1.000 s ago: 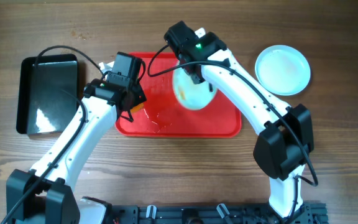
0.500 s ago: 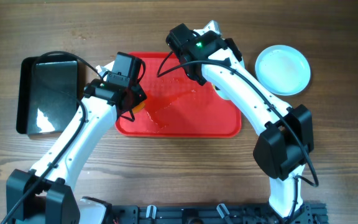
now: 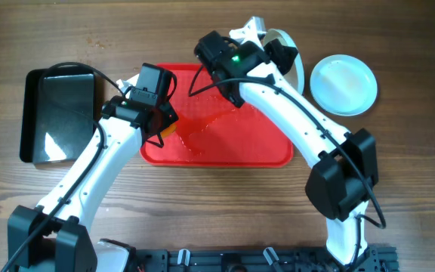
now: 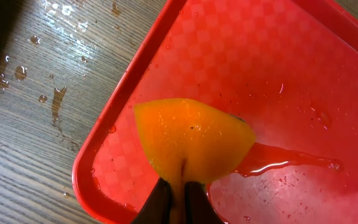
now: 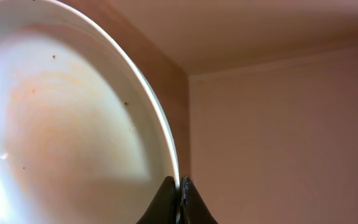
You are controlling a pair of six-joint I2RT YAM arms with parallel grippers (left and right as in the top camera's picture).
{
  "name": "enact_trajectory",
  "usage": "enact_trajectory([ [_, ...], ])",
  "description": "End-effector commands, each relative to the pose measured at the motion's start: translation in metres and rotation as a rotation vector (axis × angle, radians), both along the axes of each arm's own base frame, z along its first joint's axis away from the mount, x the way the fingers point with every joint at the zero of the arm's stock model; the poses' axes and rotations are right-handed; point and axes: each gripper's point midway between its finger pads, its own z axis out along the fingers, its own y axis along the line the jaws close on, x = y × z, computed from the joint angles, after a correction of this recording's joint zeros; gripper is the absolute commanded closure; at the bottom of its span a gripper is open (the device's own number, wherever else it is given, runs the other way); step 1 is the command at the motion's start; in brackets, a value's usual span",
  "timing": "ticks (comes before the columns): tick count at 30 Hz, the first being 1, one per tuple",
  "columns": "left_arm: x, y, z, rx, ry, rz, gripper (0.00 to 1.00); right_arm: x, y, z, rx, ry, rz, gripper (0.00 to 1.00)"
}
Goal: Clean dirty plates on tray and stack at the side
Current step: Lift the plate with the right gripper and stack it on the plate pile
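- While its jaws pinch the rim of one plate [image 5: 61, 124], right gripper [image 5: 179, 186] holds it tilted up on edge, clear of the red tray [image 3: 232, 147], by the tray's far R corner.
- Held plate: faint yellowish smears on inner face.
- 2nd plate [image 3: 343, 85] lies flat on table [image 3: 414, 189], just R of tray.
- Left gripper [image 4: 178, 193]: jaws clamped on orange sponge [image 4: 188, 140] over tray's L part; contact w/ tray unclear.
- Water streaks [image 4: 278, 163] on tray.
- Black tray [image 3: 59, 113] sits L of red tray.
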Motion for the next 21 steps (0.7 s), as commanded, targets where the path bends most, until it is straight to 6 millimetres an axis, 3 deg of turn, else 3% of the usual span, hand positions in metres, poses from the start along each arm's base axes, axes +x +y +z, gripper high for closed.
enact_trajectory([
  [1, 0.0, -0.001, -0.001, -0.012, 0.002, 0.017, 0.96, 0.0, 0.011, 0.019, -0.044, -0.075, 0.017, 0.96],
  [13, 0.0, -0.001, -0.001, -0.011, 0.003, 0.014, 0.96, -0.003, 0.037, -0.014, 0.141, 0.029, 0.074, 0.96],
  [17, 0.001, -0.001, -0.001, -0.011, 0.0, 0.014, 0.96, -0.007, 0.034, -0.007, 0.176, -0.003, 0.058, 0.96],
  [19, 0.001, -0.001, -0.001, -0.011, -0.001, 0.014, 0.96, -0.01, 0.044, -0.016, 0.221, 0.106, 0.115, 0.96],
  [21, 0.002, -0.001, 0.0, -0.012, -0.003, 0.014, 0.96, -0.012, 0.04, -0.006, 0.223, 0.081, 0.11, 0.96],
])
